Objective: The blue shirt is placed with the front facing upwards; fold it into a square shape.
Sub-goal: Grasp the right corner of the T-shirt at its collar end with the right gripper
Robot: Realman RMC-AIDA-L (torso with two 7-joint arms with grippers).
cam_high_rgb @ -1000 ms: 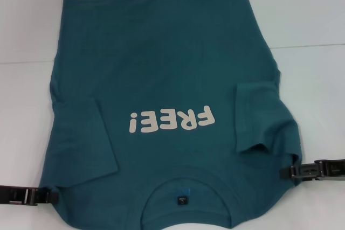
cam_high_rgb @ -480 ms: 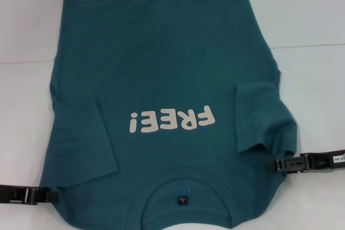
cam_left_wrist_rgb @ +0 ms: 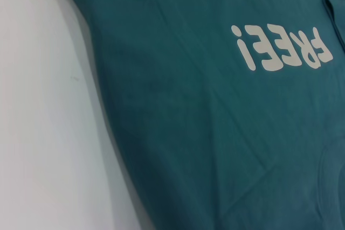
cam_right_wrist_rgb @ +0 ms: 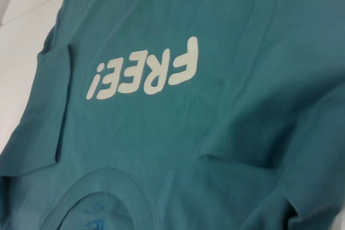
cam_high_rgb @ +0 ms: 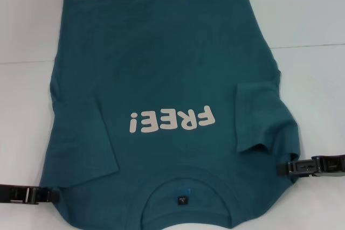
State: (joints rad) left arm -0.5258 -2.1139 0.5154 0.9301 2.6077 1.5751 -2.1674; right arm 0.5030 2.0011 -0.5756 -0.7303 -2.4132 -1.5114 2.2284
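The blue shirt [cam_high_rgb: 161,68] lies flat on the white table, front up, with the pale "FREE!" print [cam_high_rgb: 171,120] upside down to me. Its ribbed collar [cam_high_rgb: 186,179] and dark neck label [cam_high_rgb: 182,200] are nearest me. Both short sleeves, the left one [cam_high_rgb: 86,144] and the right one [cam_high_rgb: 259,117], are folded in over the body. My left gripper [cam_high_rgb: 54,195] lies low at the shirt's near left edge. Over on the other side, my right gripper [cam_high_rgb: 281,168] touches the near right edge below the folded sleeve. Both wrist views show only the shirt [cam_left_wrist_rgb: 215,133] [cam_right_wrist_rgb: 242,106], its print and bare white table.
The white table [cam_high_rgb: 312,14] surrounds the shirt, with bare surface on the left, right and far sides. A faint seam line [cam_high_rgb: 307,46] crosses the table behind the shirt. No other objects show.
My right gripper slid in toward the shirt's right edge, then drew back outward a little. The left gripper and the shirt have stayed where they were.
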